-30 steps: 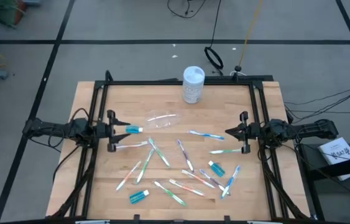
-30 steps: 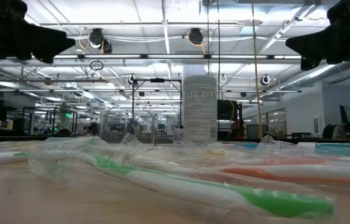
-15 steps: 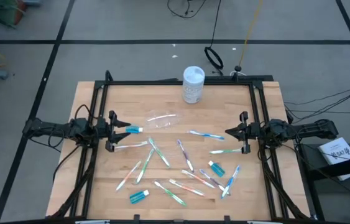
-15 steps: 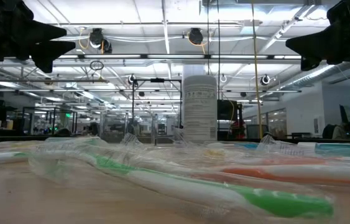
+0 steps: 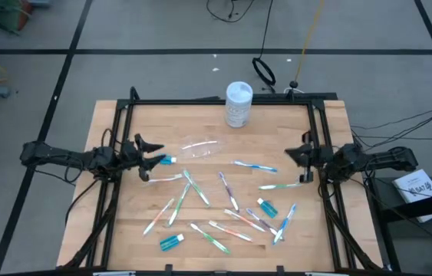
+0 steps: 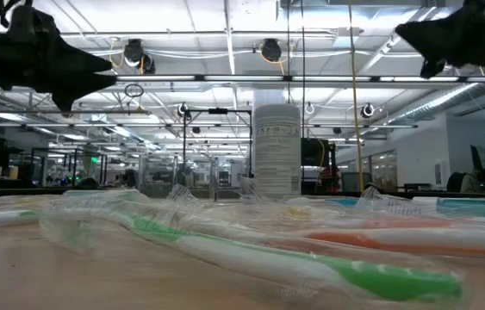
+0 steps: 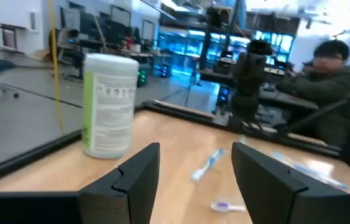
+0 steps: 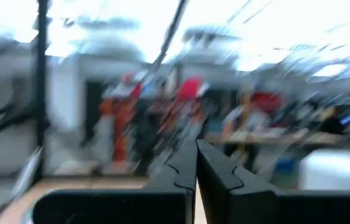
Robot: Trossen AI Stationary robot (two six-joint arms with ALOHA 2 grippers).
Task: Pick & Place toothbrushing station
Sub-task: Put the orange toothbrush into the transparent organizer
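The clear plastic cup [image 5: 200,147] lies on its side on the wooden table, left of the middle. Several pastel toothbrushes [image 5: 194,188] and three teal toothpaste tubes [image 5: 268,207] lie scattered flat across the middle and near part. My left gripper [image 5: 153,156] hovers open above the table's left side, close to one tube [image 5: 167,159], pointing level toward the right. In its wrist view the left gripper [image 7: 193,180] has nothing between its fingers. My right gripper [image 5: 292,154] hovers shut above the right side, tipped upward; the right wrist view shows its fingers [image 8: 196,168] closed together.
A tall white canister [image 5: 239,103] stands upright at the far edge's middle, also in the left wrist view [image 7: 109,102]. A black frame [image 5: 223,100] runs around the table. A person [image 7: 324,68] sits beyond the table's right side.
My left gripper has rolled about its own pointing line and its open fingers now reach a little farther toward the table's middle. My right gripper has risen and tipped its shut fingers upward. Nothing on the table has moved.
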